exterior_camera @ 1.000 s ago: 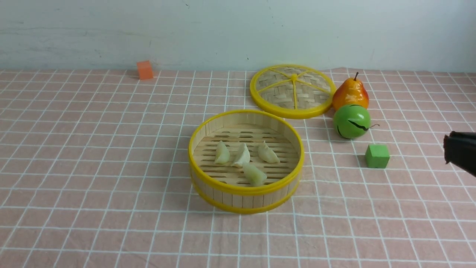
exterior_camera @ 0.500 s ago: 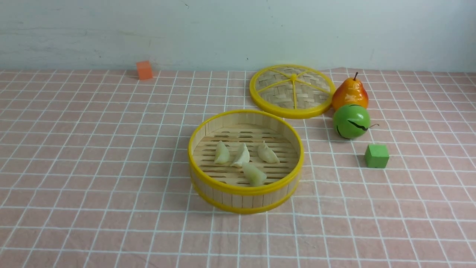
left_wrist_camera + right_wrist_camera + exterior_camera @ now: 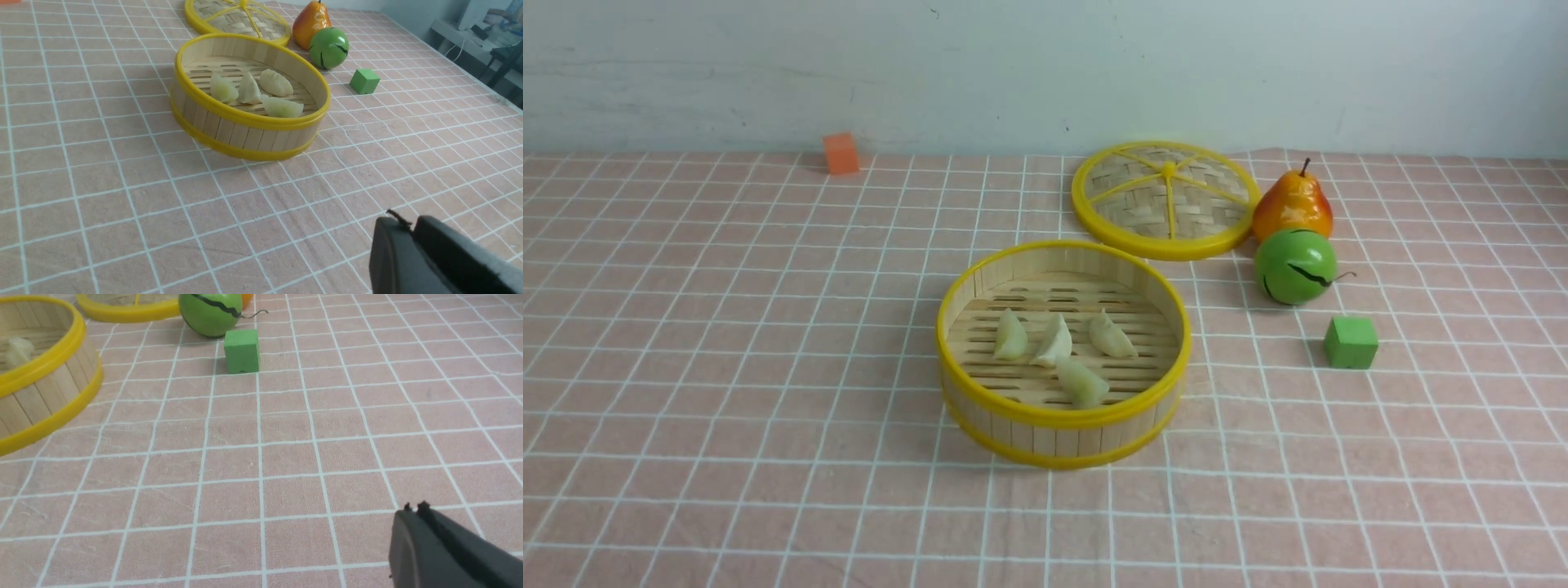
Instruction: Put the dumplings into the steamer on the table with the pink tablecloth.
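All four dumplings [image 3: 1062, 351] lie inside the steamer [image 3: 1063, 408], resting on its slatted bamboo floor. Three sit in a loose row across the middle, and the fourth lies just in front of them, near the steamer's front wall. The steamer stands upright at the centre of the surface [image 3: 686, 367], which is covered by the pink tablecloth [image 3: 1339, 490] with its grid of thin white lines.

Behind the steamer and a little to the right, the woven lid [image 3: 1165, 198] with its yellow rim and spokes lies flat on the cloth. A toy pear [image 3: 1292, 204] stands just beside the lid's right edge, and a green round fruit [image 3: 1295, 266] with a dark crack-like line sits right in front of the pear — the two appear to touch. A green cube [image 3: 1351, 342] rests near the fruit, closer to the robot. Far back on the left, by the wall, sits an orange cube [image 3: 840, 153], well apart from everything else.

Neither arm shows in the front view. In the left wrist view the left gripper [image 3: 410, 228] is clenched, jaws pressed together with nothing between them, above bare cloth. The right gripper [image 3: 413, 509] is likewise clenched and empty — it hangs over the cloth, well apart from the green cube.
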